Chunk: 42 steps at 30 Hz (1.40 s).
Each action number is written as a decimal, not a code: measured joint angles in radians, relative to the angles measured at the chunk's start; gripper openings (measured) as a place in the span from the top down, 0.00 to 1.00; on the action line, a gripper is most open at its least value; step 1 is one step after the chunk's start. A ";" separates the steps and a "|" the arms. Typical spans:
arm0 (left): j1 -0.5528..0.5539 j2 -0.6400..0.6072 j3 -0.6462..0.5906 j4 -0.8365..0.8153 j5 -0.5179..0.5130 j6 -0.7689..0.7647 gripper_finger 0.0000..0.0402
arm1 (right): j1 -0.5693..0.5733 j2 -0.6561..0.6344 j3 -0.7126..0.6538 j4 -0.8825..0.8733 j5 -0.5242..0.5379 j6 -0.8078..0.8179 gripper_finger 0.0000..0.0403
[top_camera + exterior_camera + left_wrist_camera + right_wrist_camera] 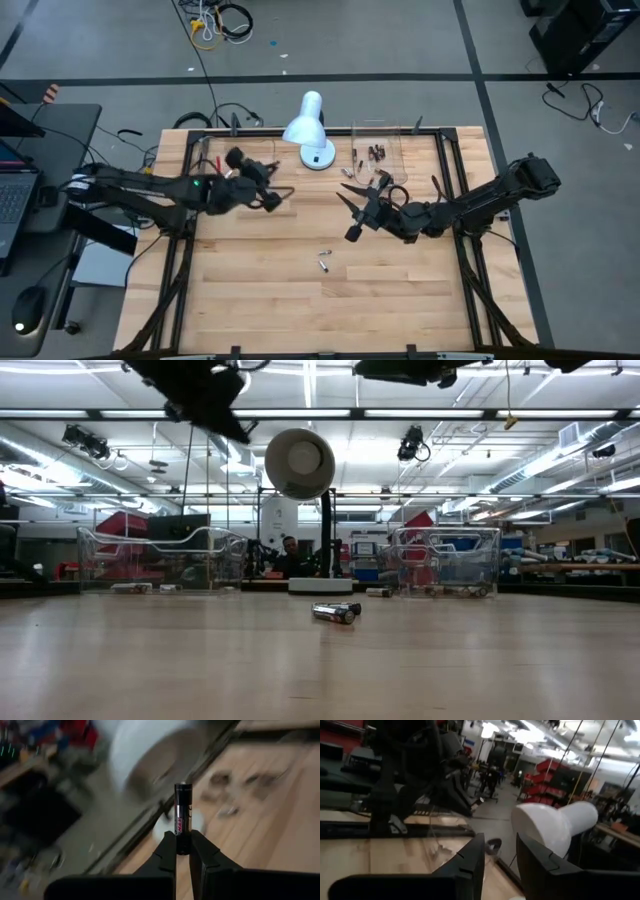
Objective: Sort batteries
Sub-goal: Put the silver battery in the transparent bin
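Observation:
In the left wrist view my left gripper is shut on a dark and silvery battery. In the high view that gripper hangs over the table's far left, near the white desk lamp. My right gripper hovers right of centre, and the right wrist view shows it open with nothing between its fingers. Two loose batteries lie on their sides on the wood near the middle, also seen in the low view as batteries. More batteries lie in the clear tray at the far right. My left gripper pinches the battery by one end between its two fingertips. The battery lies along the fingers, and most of its length sticks out past their tips. It is lifted clear of the table.
Two clear trays stand along the far edge, one on the left and one on the right, with the lamp's base between them. Black frame rails run along the table's sides. The near half of the wood is bare but for the two loose batteries.

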State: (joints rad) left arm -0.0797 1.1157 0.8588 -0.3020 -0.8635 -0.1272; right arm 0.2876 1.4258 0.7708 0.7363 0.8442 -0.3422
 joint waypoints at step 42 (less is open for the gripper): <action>0.379 -0.031 0.033 -0.761 0.208 -0.432 0.69 | -0.022 -0.016 0.000 -0.237 -0.183 0.221 0.75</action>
State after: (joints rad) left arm 0.2989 1.0848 0.8916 -1.0635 -0.6551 -0.5589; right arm 0.2653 1.4101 0.7708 0.4995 0.6613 -0.1213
